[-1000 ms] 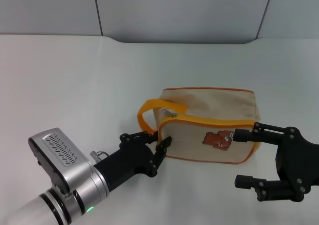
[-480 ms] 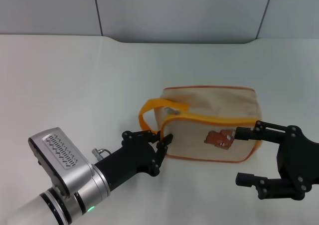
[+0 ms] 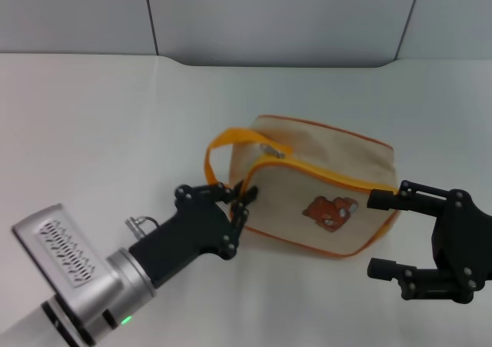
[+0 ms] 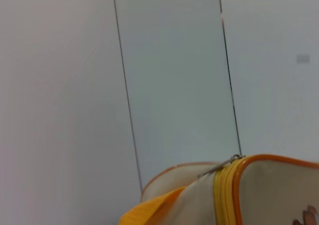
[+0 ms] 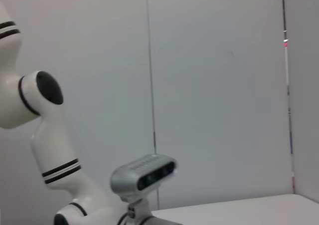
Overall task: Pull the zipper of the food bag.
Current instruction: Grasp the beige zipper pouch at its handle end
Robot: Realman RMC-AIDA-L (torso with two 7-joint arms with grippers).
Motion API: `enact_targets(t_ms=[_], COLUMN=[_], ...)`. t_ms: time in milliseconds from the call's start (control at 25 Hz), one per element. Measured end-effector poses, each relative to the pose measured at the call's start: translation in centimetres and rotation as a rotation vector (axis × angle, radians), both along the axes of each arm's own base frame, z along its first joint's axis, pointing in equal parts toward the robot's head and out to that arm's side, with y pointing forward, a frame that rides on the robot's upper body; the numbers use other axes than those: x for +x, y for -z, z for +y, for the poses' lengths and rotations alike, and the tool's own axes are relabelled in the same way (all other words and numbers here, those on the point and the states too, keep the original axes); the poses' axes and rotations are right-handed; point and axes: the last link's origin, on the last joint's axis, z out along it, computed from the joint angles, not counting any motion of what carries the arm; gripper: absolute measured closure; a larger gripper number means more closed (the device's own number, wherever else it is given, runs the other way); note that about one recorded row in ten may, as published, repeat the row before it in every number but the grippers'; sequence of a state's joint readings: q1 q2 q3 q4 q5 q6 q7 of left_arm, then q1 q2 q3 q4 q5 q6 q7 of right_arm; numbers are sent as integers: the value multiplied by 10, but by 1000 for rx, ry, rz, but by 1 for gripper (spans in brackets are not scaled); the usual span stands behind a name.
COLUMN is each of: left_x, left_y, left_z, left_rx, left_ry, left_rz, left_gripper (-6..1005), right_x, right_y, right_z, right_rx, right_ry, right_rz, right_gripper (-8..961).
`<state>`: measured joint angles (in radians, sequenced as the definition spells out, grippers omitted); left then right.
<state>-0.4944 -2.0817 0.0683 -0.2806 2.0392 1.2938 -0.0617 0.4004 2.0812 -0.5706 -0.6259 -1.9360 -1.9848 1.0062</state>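
The boxy beige fabric food bag with orange piping (image 3: 323, 201) is pinched at its near corner by the left gripper (image 3: 237, 207), closed on fabric. The small silver zipper tab (image 3: 275, 154) (ungrasped) should be seized next by the open right gripper (image 3: 378, 235), judged waiting beside the bag.

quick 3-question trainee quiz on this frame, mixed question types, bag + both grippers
1. True or false: the left gripper is at the orange-handle end of the food bag.
2. Multiple choice: the right gripper is (A) shut on the zipper, (B) open beside the bag's other end, (C) out of view.
3. Fill in: the print on the bag's side shows a brown ____.

Key: 1 true; 2 B; 3 bear.
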Motion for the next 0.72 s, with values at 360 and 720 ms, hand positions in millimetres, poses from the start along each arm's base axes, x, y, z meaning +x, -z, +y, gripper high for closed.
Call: enact_targets(t_ms=[360, 720], left_x=[-2, 3], left_y=[-39, -59], left_z=[9, 23], left_rx=[223, 322], left_ry=[214, 316], left_rz=[66, 105], left_gripper=[930, 931], right_x=[13, 21], right_y=[-7, 31], right_z=[-1, 8], right_rx=[238, 930], right_ry=[71, 190], right_rz=[123, 96], right_gripper=[150, 150])
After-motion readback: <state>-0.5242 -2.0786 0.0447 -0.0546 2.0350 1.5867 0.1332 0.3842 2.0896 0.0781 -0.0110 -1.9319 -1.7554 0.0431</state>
